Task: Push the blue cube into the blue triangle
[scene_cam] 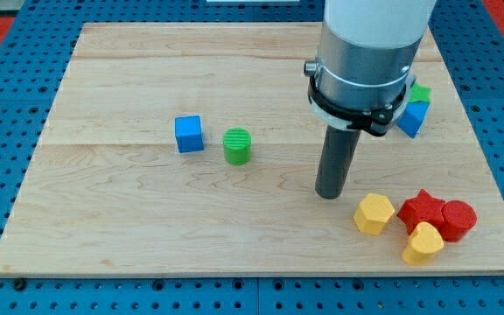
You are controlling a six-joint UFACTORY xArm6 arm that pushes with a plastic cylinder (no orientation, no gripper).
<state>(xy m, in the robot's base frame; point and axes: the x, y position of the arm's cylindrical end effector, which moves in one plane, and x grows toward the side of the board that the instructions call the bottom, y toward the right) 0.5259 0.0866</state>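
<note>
The blue cube [189,134] sits on the wooden board left of centre. The blue triangle [413,117] lies at the view's right, partly hidden behind the arm, with a green block [420,93] touching its top side. My tip [329,194] rests on the board right of centre, well to the right of the blue cube and below-left of the blue triangle. It touches no block.
A green cylinder [237,146] stands just right of the blue cube. At the lower right are a yellow hexagon [374,213], a red star [421,210], a red cylinder [458,219] and a yellow heart [423,244]. The board's edge [261,278] runs along the bottom.
</note>
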